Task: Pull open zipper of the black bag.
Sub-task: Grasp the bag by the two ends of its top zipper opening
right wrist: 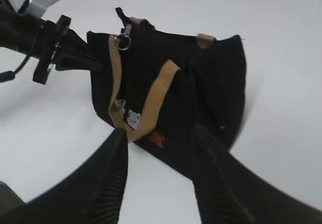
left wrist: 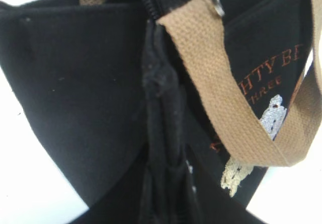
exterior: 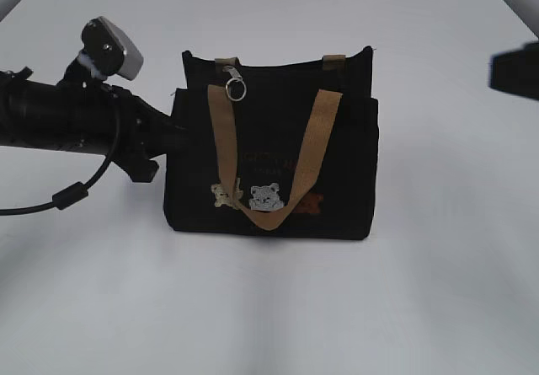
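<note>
Pinching what looks like the left side of the black bag (exterior: 269, 156), your left gripper (exterior: 168, 135) could slip while the right gripper (right wrist: 158, 133), open, hangs short of the zipper (exterior: 235, 84) pull at the bag's top-left corner.

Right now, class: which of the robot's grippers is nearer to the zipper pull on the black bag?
Left. The left gripper is pressed against the black bag's side, just below the zipper pull. The right gripper hovers apart from the bag, jaws open.

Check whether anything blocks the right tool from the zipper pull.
Nothing visible does. The right tool hangs open to the right of the bag, apart from it; the pull with its ring lies exposed at the top corner.
</note>
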{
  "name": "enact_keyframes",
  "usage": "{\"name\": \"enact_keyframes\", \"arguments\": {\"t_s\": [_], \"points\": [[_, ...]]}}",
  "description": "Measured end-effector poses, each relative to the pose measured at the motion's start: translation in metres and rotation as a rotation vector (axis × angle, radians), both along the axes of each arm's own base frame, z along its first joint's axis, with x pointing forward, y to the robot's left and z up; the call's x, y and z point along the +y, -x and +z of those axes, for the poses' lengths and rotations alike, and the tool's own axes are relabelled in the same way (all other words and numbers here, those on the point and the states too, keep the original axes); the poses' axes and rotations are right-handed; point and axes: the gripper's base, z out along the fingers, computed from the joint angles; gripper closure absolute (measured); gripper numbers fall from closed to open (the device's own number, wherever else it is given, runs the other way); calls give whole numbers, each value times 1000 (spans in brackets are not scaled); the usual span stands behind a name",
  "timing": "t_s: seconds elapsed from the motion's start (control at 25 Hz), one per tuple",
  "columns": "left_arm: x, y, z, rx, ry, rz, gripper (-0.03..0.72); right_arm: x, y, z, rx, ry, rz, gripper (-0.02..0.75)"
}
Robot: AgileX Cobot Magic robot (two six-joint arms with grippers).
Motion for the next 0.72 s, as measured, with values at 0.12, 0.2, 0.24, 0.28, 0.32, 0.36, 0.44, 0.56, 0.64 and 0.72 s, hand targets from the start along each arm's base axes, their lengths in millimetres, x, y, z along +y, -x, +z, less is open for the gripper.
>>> {"name": "enact_keyframes", "arguments": {"t_s": [0.12,0.2,0.24,0.28,0.32,0.36,0.44,0.56,0.64,0.72], "points": [[0,0,0,0,3,-3,620,15,-68,-3,120,-50,58,412],[0,0,0,0,3,-3,620,34,-104,0,163,-78,109,412],[0,0,0,0,3,-3,620,47,-121,-6,200,-87,137,412],[0,0,0,0,4,-4,620,58,-135,-5,217,-101,158,412],[0,0,0,0,5,-4,620,72,-150,-9,248,-113,182,412],[0,0,0,0,5,-5,620,86,-163,-17,291,-127,197,412],[-1,0,0,0,6,-6,620,108,-185,-26,350,-161,209,412],[-1,0,0,0,7,-6,620,134,-210,-46,436,-194,213,413],[-1,0,0,0,7,-6,620,146,-221,-63,486,-202,212,414],[-1,0,0,1,7,-6,620,155,-228,-76,527,-208,209,414]]}}
